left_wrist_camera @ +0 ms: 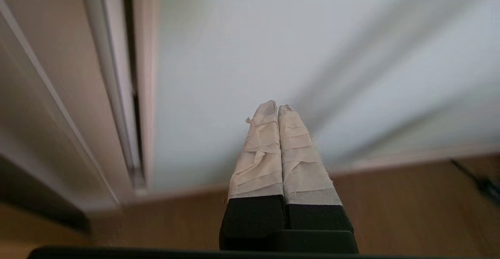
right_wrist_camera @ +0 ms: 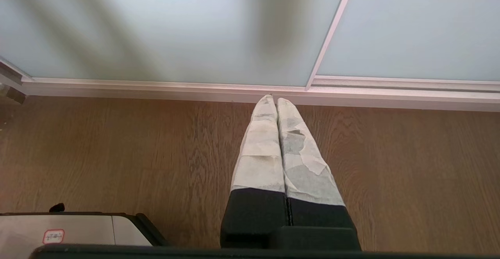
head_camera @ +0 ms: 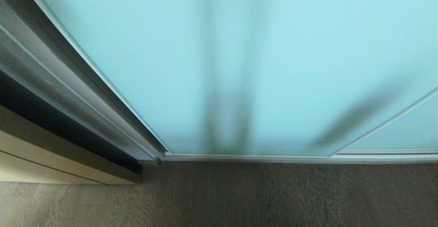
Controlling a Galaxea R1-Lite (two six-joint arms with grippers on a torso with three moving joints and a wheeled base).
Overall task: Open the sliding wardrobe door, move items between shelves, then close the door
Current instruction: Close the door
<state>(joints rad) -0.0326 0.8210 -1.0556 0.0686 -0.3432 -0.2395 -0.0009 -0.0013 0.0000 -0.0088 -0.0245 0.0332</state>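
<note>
The sliding wardrobe door (head_camera: 239,66), frosted pale aqua glass in a slim silver frame, fills the head view and stands closed against the grey side frame (head_camera: 78,93) on the left. Neither arm shows in the head view. In the left wrist view my left gripper (left_wrist_camera: 277,107) is shut and empty, its taped fingers held a little in front of the door glass (left_wrist_camera: 242,56), near the door's left edge (left_wrist_camera: 145,95). My right gripper (right_wrist_camera: 272,99) is shut and empty, pointing at the floor beside the door's bottom rail (right_wrist_camera: 195,89). The items and the shelves are hidden behind the door.
Brown wood-grain floor (head_camera: 273,196) runs along the foot of the wardrobe. A tan wooden panel (head_camera: 41,155) stands at the far left. A second glass panel (head_camera: 410,127) overlaps at the right. Part of my base (right_wrist_camera: 78,229) shows beside the right gripper.
</note>
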